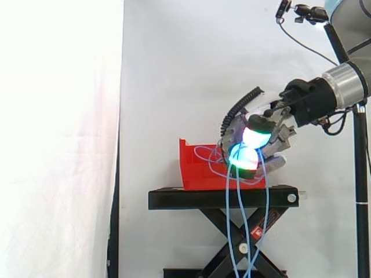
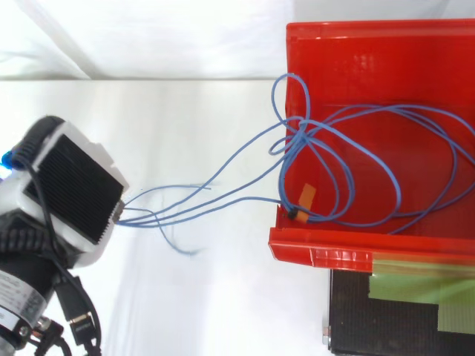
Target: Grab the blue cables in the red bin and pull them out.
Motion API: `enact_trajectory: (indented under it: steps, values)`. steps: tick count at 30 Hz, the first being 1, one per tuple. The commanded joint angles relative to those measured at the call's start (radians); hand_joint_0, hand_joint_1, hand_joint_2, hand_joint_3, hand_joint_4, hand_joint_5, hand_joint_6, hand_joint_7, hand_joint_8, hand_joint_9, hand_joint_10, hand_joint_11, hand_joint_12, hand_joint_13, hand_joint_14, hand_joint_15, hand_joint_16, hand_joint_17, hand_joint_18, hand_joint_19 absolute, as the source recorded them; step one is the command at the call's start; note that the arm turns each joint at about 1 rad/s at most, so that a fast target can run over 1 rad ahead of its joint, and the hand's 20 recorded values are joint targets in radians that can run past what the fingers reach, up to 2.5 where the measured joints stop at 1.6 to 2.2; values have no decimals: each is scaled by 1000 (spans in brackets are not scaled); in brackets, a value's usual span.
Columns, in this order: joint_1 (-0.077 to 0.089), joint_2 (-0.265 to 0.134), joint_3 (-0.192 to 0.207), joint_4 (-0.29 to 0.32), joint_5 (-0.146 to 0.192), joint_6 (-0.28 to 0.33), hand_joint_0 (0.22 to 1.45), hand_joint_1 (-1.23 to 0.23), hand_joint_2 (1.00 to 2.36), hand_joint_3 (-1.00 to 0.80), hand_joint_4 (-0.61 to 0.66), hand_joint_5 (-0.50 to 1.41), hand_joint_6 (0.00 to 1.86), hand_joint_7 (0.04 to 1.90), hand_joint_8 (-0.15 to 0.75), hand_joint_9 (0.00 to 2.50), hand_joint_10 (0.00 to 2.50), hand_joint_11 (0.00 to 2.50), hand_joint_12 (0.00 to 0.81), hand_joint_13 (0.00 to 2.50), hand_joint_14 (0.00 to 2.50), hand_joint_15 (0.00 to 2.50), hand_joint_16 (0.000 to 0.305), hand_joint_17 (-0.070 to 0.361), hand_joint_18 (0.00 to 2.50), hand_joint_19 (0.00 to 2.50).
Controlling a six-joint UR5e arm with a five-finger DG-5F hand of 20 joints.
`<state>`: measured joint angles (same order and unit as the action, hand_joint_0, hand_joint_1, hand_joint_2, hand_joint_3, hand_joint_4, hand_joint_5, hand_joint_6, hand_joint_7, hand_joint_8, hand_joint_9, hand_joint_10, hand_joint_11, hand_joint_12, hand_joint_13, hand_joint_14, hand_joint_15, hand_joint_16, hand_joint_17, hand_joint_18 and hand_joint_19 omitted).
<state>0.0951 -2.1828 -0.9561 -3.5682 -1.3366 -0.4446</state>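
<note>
The hand (image 1: 258, 130) hangs just off the open end of the red bin (image 1: 197, 171), tipped downward, its fingers curled in with the blue cables (image 2: 297, 137) caught between them. The glowing fingertips (image 1: 254, 137), white and green-cyan, sit close together over the strands. From the side, several strands drop out of the grip and hang down past the edge of the black stand (image 1: 191, 198), in front of its crossed legs.

From above, the back of the hand (image 2: 74, 189) is well out to the left of the bin, and the cables stretch across the white gap between them. They leave the hand as a tight bunch, fan out a little, and cross the bin's wall near its corner. Most of the cable is still inside the bin, lying in wide overlapping loops on its floor, with a knot-like tangle at the wall where the strands cross. A small orange tag (image 2: 306, 195) sits on the bundle near the bin's front lip. One loose strand end lies on the white ground below the bunch.

Green tape (image 2: 415, 285) lies on the stand's top beside the bin. A white curtain (image 1: 58, 116) hangs behind. The bin runs out of the top view at the right, and the hanging strands run off the bottom of the side view.
</note>
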Motion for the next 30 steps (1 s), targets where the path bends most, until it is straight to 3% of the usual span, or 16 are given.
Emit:
enact_trajectory:
  steps: [1, 3, 14, 30]
  values:
    - [0, 0, 13, -3, -4, -50, 902, -840, 1000, -1000, 66, 1047, 494, 719, 206, 1292, 34, 1042, 265, 1312, 2500, 789, 29, 66, 1435, 1874]
    - [0, 0, 11, -1, -4, -50, 902, -843, 1000, -1000, 68, 1049, 479, 733, 202, 1320, 35, 1092, 278, 1201, 2500, 815, 32, 72, 1491, 2153]
    - [-2, 0, 11, -3, -4, -50, 909, -846, 1000, -1000, 76, 1056, 449, 743, 203, 1351, 33, 1181, 276, 1148, 2500, 759, 38, 86, 1312, 1771]
    - [-2, 0, 11, -4, -1, -47, 791, -811, 1000, -1000, 98, 1061, 443, 748, 213, 1348, 32, 1157, 291, 1149, 2500, 801, 40, 91, 1256, 1646]
